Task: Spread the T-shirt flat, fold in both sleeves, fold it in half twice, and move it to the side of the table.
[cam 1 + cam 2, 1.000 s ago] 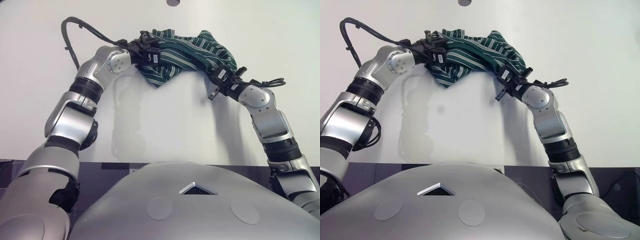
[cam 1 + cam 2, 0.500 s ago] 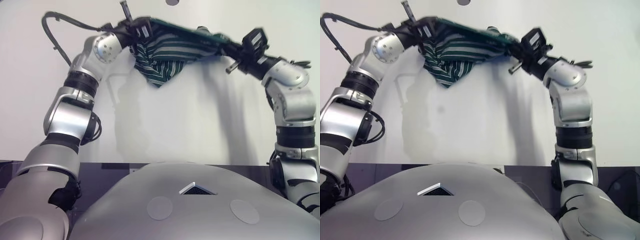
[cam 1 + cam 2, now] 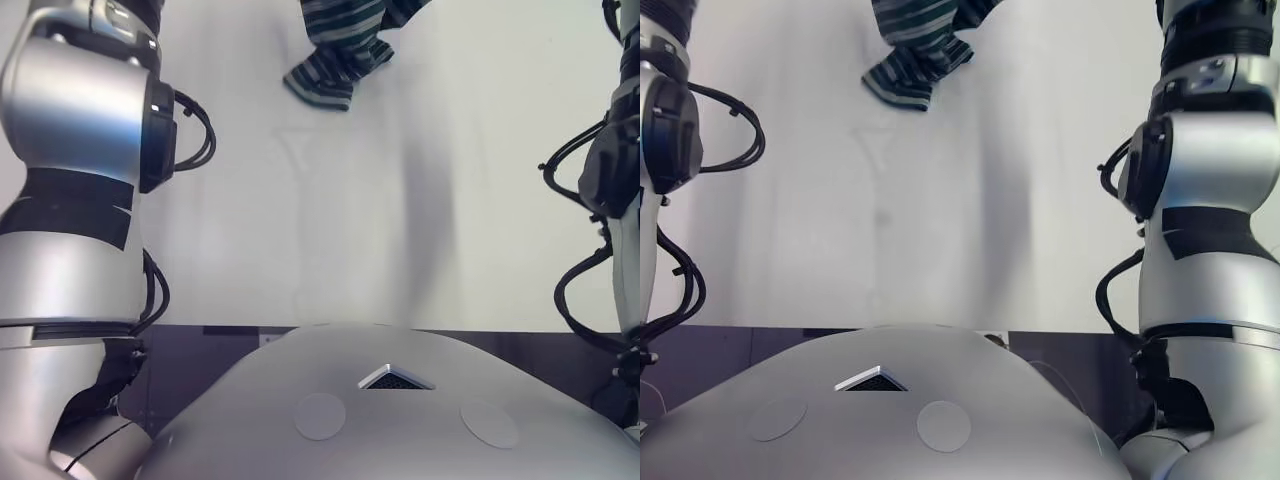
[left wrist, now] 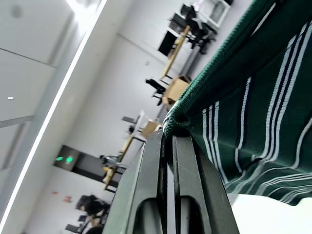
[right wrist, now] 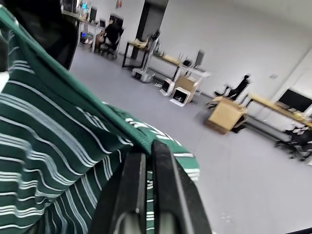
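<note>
- The left arm point(image 3: 80, 120) is standing raised at the table's left edge and running up past the top of the head view, probably to carry the cloth well off the surface
- The left gripper point(image 4: 168, 139) is pinching a ribbed hem of the shirt point(image 4: 253, 122), its two fingers pressed together with the green edge bunched at their tips; gripping an edge rather than a fold looks meant to let the fabric open out
- The shirt, dark green with pale stripes, is hanging in the air between the two arms; its lowest end, a bunched cuff or corner, is dangling over the far middle of the table point(image 3: 300, 220), and I cannot tell whether it is brushing the top
- The white table is sitting beneath it, and I judge that is where the shirt is meant to be laid flat
- The right gripper point(image 5: 146, 146) is clamped on another edge of the shirt, fingers closed, striped cloth running away from them
- The right arm point(image 3: 1200, 200) is standing upright at the right edge, mirroring the left, so the two grips seem to be stretching the shirt between them
- I judge the spreading is the step in hand; sleeves and folds are not yet done
</note>
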Robot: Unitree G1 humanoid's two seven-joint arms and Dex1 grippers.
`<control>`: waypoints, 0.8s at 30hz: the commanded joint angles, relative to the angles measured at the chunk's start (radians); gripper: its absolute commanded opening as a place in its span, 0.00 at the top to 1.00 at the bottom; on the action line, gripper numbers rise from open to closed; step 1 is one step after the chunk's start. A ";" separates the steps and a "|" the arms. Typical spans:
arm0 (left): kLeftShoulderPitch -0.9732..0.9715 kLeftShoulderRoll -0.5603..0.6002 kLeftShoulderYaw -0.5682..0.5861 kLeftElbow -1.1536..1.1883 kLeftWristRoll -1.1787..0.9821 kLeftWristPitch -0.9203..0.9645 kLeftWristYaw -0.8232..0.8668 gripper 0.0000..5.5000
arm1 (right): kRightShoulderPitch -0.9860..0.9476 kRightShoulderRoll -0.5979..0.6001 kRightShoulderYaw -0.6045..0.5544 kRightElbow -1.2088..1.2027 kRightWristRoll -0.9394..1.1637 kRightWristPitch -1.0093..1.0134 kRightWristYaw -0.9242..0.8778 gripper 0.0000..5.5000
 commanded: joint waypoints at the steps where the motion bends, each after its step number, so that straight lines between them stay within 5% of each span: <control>1: -0.074 0.004 -0.006 0.018 0.031 0.024 0.057 1.00 | -0.115 -0.025 -0.054 0.106 -0.006 -0.083 -0.082 1.00; 9: -0.192 0.069 0.043 0.000 -0.004 -0.035 0.004 1.00 | -0.176 -0.059 -0.125 0.088 0.023 -0.160 0.010 1.00; 12: -0.143 0.108 0.090 -0.026 -0.077 -0.081 -0.228 1.00 | -0.083 -0.082 -0.117 -0.030 0.047 -0.119 0.134 1.00; 15: -0.036 0.170 0.143 -0.134 -0.220 -0.067 -0.646 1.00 | 0.126 -0.158 -0.065 -0.378 0.097 0.043 0.356 1.00; 20: 0.244 0.428 0.169 -0.833 -0.556 0.343 -1.273 1.00 | 0.450 -0.440 -0.044 -1.060 0.316 0.481 0.681 1.00; 24: 0.446 0.716 0.142 -1.385 -0.863 0.677 -1.420 1.00 | 0.694 -0.674 -0.051 -1.445 0.457 0.662 0.882 1.00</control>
